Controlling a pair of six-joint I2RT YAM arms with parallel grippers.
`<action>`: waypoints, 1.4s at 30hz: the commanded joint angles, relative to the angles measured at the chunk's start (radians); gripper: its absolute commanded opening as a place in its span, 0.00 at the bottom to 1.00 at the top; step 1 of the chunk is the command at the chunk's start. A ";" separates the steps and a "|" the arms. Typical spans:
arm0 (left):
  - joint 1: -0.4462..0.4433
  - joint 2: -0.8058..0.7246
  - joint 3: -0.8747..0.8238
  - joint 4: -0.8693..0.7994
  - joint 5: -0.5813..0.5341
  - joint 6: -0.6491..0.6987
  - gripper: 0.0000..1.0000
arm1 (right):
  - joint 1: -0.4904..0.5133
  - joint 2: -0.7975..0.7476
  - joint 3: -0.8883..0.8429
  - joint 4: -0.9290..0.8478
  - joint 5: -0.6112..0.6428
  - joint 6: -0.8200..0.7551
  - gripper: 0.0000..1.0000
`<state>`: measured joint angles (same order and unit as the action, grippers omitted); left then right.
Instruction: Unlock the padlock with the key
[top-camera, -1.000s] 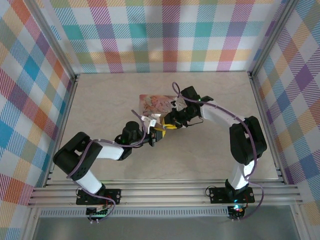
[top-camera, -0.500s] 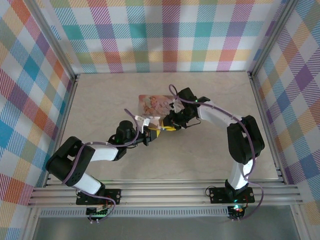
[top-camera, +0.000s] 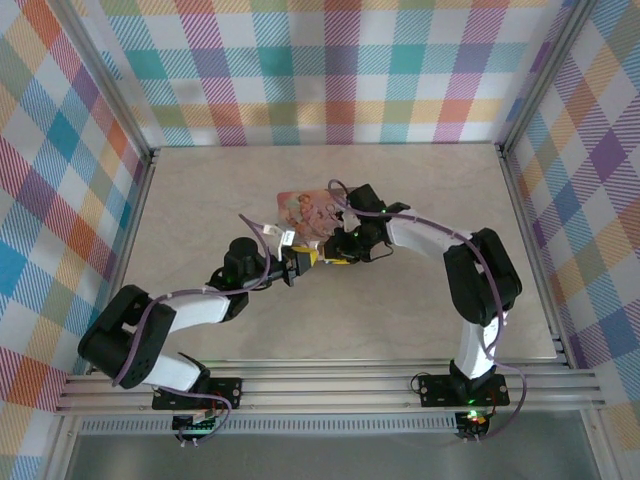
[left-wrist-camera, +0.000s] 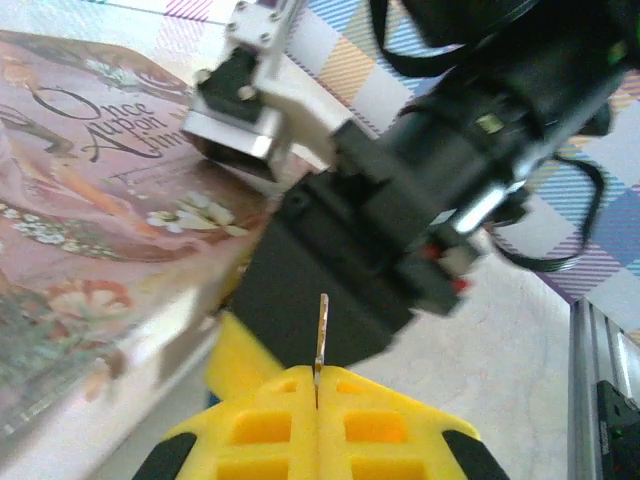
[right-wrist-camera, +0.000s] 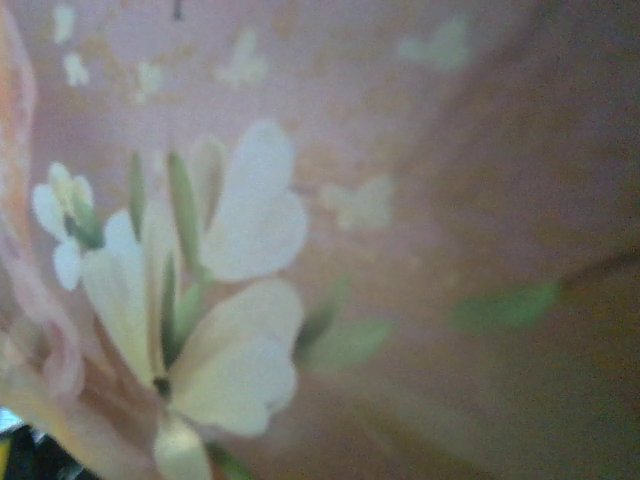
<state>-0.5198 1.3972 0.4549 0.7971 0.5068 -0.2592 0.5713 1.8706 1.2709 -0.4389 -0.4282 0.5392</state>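
Shifted leftward since a second ago, the left gripper meets the right gripper at centre frame. The key, a thin blade, stands clamped between the left's yellow fingers. The padlock's place cannot be told, nor the right's grip. A pink tin lies just above.

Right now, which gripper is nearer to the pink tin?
Right, it seems. The right gripper is at the near right corner of the pink tin, its camera close on the lid. The left gripper, holding the key, sits just short of the near edge.
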 joint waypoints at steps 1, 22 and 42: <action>0.019 -0.071 0.015 -0.127 0.009 0.058 0.00 | 0.002 0.058 -0.061 0.030 0.039 0.131 0.02; 0.087 -0.187 0.365 -0.842 0.363 0.198 0.00 | 0.003 -0.425 -0.242 0.085 -0.143 -0.149 0.44; 0.086 -0.229 0.510 -1.107 0.528 0.274 0.00 | 0.020 -0.548 -0.181 0.304 -0.481 -0.043 0.50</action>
<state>-0.4477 1.1732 0.9394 -0.2878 0.9791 -0.0048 0.5793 1.3079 1.0504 -0.1940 -0.8501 0.4740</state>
